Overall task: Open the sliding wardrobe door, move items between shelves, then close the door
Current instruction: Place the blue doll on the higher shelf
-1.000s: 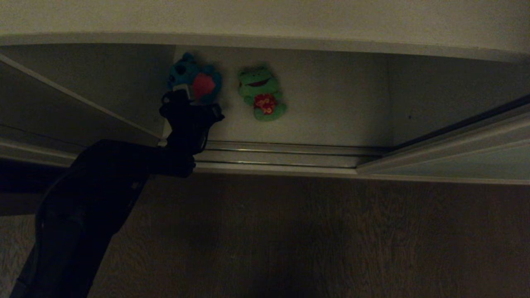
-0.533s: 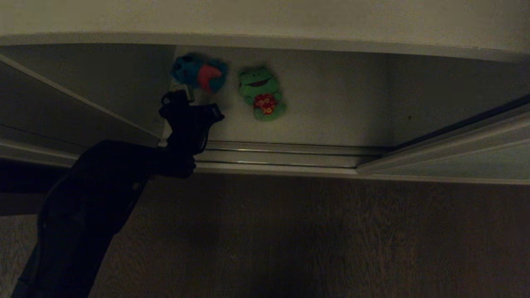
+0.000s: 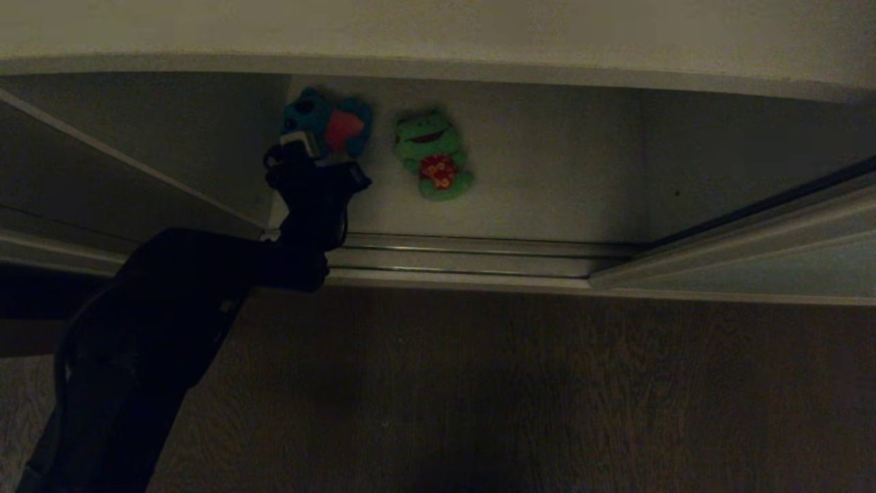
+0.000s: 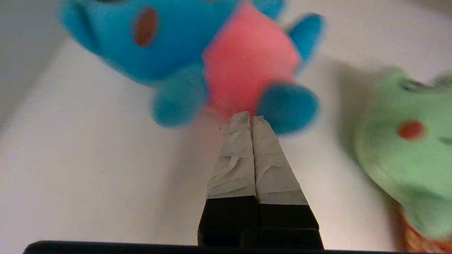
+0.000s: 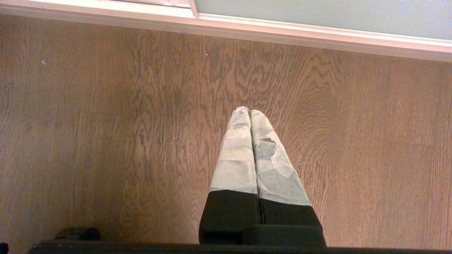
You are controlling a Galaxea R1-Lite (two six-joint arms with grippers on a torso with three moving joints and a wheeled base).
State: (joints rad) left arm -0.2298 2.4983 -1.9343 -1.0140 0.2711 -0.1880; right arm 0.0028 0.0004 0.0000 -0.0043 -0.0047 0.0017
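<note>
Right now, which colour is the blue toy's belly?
Pink-red; the blue toy shows it best in the left wrist view.

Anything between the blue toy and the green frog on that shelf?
Nothing: bare white shelf separates the blue toy from the green frog, with only shadow there. Clearest in the left wrist view; the head view agrees.

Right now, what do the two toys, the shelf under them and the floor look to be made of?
Blue toy and green frog: soft plush fabric, fuzzy outlines, rounded stuffed limbs. Shelf: smooth matte white board, probably laminate; no grain shows. Floor: brown wood or wood-look laminate with wavy printed-looking grain, low sheen.
</note>
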